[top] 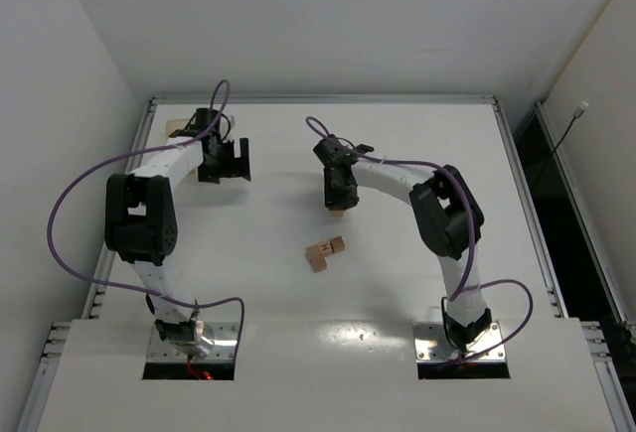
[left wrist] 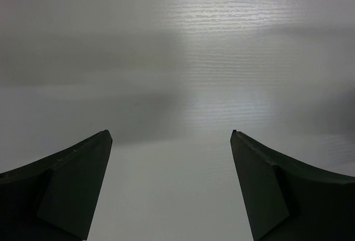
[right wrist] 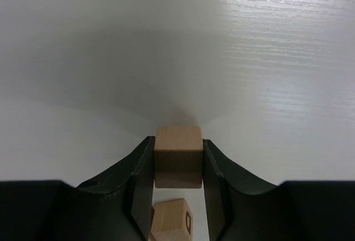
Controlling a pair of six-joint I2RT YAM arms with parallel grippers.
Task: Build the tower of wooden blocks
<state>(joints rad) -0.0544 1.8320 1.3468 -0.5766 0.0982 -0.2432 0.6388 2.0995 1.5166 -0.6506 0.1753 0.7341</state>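
While the right gripper (top: 339, 206) is clenched on 1 wood block (right wrist: 177, 156), pinched between both fingers (right wrist: 141, 169), a second cube (right wrist: 171, 222) with a dark mark shows below it in the wrist view. Loose blocks (top: 325, 251) lie clustered on the table (top: 417, 134), at about 6 o'clock from that gripper, near but apart. Left gripper (top: 241, 160) is released, jaws spread wide over bare tabletop, at 10 o'clock from the cluster, well apart.
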